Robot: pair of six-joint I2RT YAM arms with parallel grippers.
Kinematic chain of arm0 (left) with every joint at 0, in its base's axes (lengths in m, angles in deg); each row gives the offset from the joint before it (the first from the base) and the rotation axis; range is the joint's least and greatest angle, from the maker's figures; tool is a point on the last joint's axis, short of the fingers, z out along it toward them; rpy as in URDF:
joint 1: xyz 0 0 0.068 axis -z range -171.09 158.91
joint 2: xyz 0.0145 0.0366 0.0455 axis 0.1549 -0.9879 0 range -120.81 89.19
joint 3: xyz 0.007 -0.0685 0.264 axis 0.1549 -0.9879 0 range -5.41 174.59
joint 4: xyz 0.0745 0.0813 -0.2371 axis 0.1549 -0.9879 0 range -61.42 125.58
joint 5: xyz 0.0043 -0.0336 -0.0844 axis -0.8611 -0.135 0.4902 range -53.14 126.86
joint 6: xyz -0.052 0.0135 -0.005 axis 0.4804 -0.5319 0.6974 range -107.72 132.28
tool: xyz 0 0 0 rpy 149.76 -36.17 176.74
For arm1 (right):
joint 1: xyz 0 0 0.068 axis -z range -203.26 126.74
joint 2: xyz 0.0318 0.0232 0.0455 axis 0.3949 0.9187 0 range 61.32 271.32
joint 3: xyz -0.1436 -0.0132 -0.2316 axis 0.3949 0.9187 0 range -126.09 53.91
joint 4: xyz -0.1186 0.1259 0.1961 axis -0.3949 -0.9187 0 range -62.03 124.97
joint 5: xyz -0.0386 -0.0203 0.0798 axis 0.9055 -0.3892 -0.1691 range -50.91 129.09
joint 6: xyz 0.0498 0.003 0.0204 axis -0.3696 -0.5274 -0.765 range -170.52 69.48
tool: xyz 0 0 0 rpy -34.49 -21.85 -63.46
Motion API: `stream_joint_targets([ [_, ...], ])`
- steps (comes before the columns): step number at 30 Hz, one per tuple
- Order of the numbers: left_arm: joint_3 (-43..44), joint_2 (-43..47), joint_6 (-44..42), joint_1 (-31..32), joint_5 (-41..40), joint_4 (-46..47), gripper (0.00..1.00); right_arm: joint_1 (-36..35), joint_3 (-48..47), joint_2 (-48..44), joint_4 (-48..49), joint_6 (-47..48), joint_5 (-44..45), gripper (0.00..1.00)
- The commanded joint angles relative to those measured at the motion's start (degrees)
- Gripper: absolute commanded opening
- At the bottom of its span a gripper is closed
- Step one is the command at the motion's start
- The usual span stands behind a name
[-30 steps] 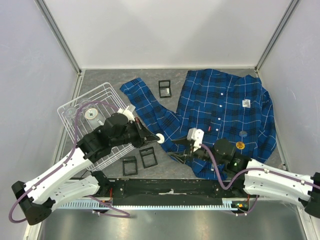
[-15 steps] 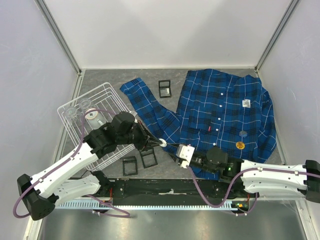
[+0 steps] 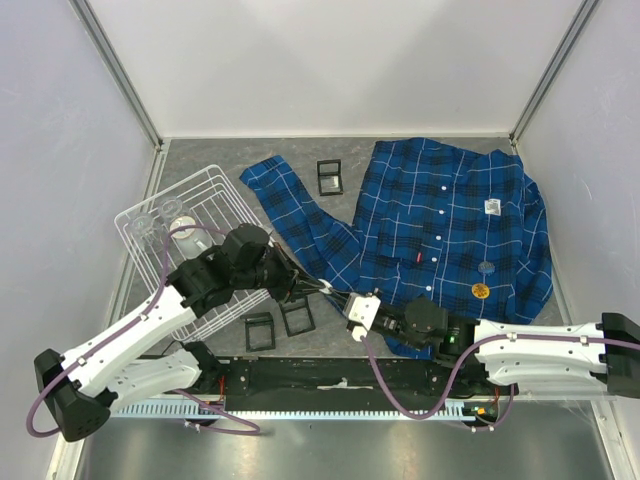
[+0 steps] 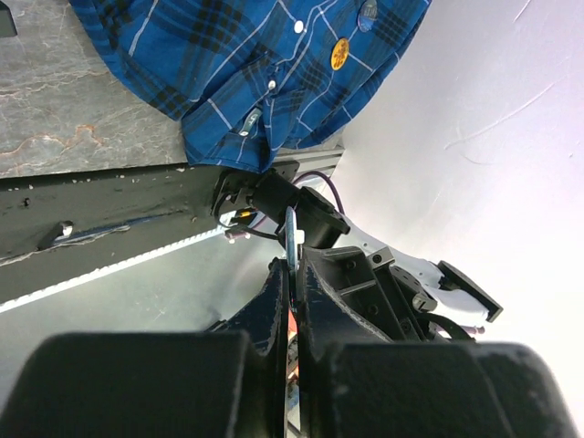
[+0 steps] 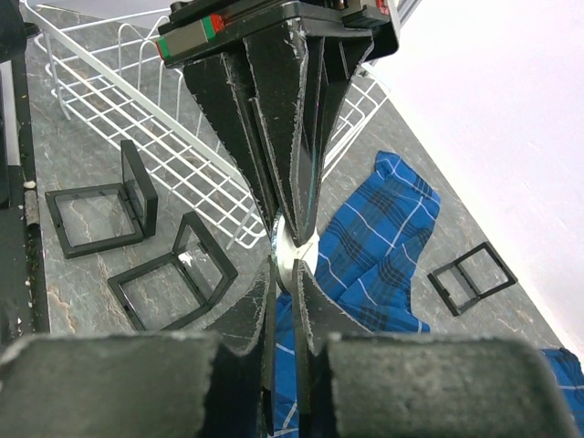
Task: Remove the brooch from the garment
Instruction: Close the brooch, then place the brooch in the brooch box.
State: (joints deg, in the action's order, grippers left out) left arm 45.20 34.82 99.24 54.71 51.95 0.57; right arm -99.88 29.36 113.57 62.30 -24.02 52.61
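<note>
The blue plaid garment (image 3: 440, 220) lies spread on the grey table at the right; it also shows in the left wrist view (image 4: 228, 64) and the right wrist view (image 5: 383, 228). A small white round brooch (image 3: 327, 289) is held in the air off the garment's left edge, between both grippers. My left gripper (image 3: 320, 286) is shut on it from the left; it shows edge-on (image 4: 290, 233) between my left gripper's (image 4: 292, 265) tips. My right gripper (image 3: 336, 294) meets it from the right. The jaws of my right gripper (image 5: 294, 272) are closed on the lower edge of the brooch (image 5: 297, 248).
A white wire basket (image 3: 180, 250) stands at the left, with round items (image 3: 183, 228) inside. Black square frames lie near the front (image 3: 259, 331) (image 3: 297, 314) and at the back (image 3: 329, 176). A yellow pin (image 3: 480, 291), a grey pin (image 3: 486, 267) and a white tag (image 3: 492, 206) sit on the garment.
My right gripper has moved left and closed on the brooch held by my left gripper. My left gripper shifted slightly toward the front with the brooch.
</note>
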Motion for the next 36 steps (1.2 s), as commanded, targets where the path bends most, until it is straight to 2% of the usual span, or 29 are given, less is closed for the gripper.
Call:
stream_joint_targets([
  [1, -0.9, 1.8, 3.0, -0.1, 1.0, 1.2, 0.02, -0.4, -1.9, -0.5, 3.4, -0.3, 3.3, 0.07],
  [2, -1.3, 2.1, 3.0, -0.1, 0.9, 1.7, 0.02, -0.5, -1.9, -0.5, 3.4, -0.7, 3.5, 0.00],
  [5, -4.4, 3.7, 3.0, -0.1, 1.3, 5.8, 0.02, -0.5, -2.2, -0.2, 3.5, -2.4, 4.3, 0.00],
  [7, -4.6, 4.4, 1.4, -0.2, 1.0, 6.0, 0.09, -0.4, -2.0, -0.2, 3.6, -3.6, 5.7, 0.00],
  [8, -4.6, 4.7, 0.5, -0.2, 0.6, 5.0, 0.22, -0.4, -2.1, -0.2, 3.4, -5.2, 6.7, 0.00],
  [10, -3.6, 6.2, -4.6, -0.4, -1.4, 2.8, 0.33, -0.3, -2.1, -1.0, 0.8, -8.4, 9.0, 0.00],
  [12, -1.4, 8.0, -9.4, -0.4, -5.8, 0.0, 0.49, -0.4, -2.1, -1.4, -3.0, -13.4, 9.2, 0.00],
  [13, -0.3, 9.2, -13.7, -0.4, -8.4, -1.9, 0.60, -0.3, -1.9, -1.7, -4.4, -15.2, 8.1, 0.00],
  [14, 2.2, 11.5, -16.1, -0.4, -13.6, -5.5, 0.79, -0.3, -1.4, -2.1, -5.5, -17.6, 7.1, 0.00],
  [17, 7.8, 15.4, -25.6, -0.4, -22.3, -8.9, 0.92, -0.2, -0.4, -1.3, -6.8, -28.0, 3.0, 0.00],
  [19, 10.5, 16.5, -31.5, -0.4, -24.8, -10.9, 0.93, -0.2, -2.2, 2.7, -7.5, -36.6, 0.5, 0.00],
  [21, 13.1, 17.5, -34.1, -0.4, -27.1, -11.3, 0.93, -0.3, -2.3, 5.7, -2.9, -43.4, -4.2, 0.00],
  [22, 13.5, 17.6, -35.6, -0.4, -27.5, -11.2, 0.93, -0.2, -3.0, 9.7, -1.1, -50.2, -5.2, 0.00],
  [25, 13.9, 18.2, -36.7, -0.4, -27.7, -11.1, 0.93, -0.2, -5.0, 18.3, 8.2, -61.7, -9.4, 0.00],
  [32, 13.4, 18.9, -39.7, -0.4, -24.9, -10.7, 0.93, 0.2, -10.0, 34.4, 18.2, -73.0, -8.0, 0.00],
  [36, 13.4, 20.0, -40.6, -0.4, -24.4, -11.5, 0.93, 0.2, -12.8, 44.3, 26.5, -79.0, -10.7, 0.00],
])
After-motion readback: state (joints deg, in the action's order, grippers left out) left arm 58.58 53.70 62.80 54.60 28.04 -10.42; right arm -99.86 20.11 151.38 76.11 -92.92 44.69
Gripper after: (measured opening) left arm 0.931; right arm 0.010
